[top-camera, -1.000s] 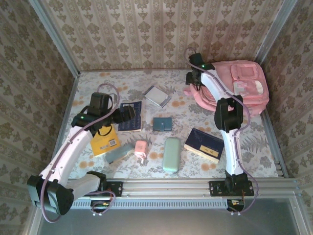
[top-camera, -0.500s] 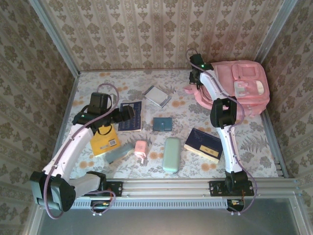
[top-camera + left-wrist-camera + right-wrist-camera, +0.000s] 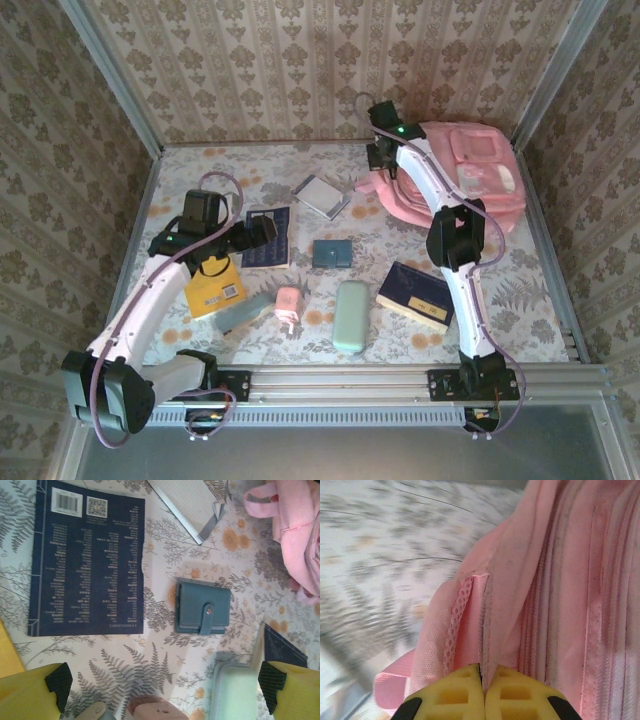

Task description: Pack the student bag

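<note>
Pink hem of bag [image 3: 480, 175], upper right of frame, clamped in right gripper [image 3: 482, 692] — lift slowly, keep the bite deep; left gripper [image 3: 165, 680] spread wide, empty, over book [image 3: 90, 560].

The right gripper [image 3: 380, 163] meets the pink student bag [image 3: 480, 180] (far right corner) at its left edge.
</note>
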Controlling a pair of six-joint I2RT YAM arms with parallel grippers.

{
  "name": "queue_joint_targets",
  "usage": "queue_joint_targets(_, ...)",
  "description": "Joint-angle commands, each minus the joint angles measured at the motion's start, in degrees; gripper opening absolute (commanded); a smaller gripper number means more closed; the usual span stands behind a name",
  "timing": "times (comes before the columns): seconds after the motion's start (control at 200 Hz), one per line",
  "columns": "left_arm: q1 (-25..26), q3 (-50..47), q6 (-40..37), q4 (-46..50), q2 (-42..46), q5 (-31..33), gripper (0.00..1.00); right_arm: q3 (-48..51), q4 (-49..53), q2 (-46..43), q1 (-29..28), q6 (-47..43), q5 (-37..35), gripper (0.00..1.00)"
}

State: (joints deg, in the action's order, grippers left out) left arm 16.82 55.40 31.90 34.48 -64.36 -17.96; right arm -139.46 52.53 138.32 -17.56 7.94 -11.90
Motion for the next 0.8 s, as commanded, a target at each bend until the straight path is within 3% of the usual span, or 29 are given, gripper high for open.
queue_joint_targets(0.0,-0.56,0.14,2.45,-0.61,1.28,-4.0,1.0,1.39,-4.31,-10.79,-4.16,-6.88,4.93,0.0)
queue_joint_targets(0.31,-1.57,0.86,2.99,1.98,6.67,-2.35,1.0,9.23,-7.25,-22.56,-12.06,-18.51,5.3,0.0)
queue_joint_targets(0.405,-1.85,0.96,3.4,2.52,7.95,-1.79,1.0,18.62,-11.74,-28.64,-14.87,-29.21,6.11,0.0)
queue_joint_targets(0.485,-1.97,0.57,4.45,2.44,8.85,-1.38,1.0,27.13,-15.84,-33.88,-18.46,-40.93,2.32,0.0)
queue_joint_targets(0.585,-1.97,0.1,5.85,2.17,9.57,-1.64,1.0,34.29,-14.44,-38.89,-21.46,-51.6,1.22,0.0)
queue_joint_targets(0.795,-2.05,-2.17,7.54,0.57,10.29,-0.6,1.0,56.31,-19.21,-55.72,-23.26,-52.16,5.2,0.0)
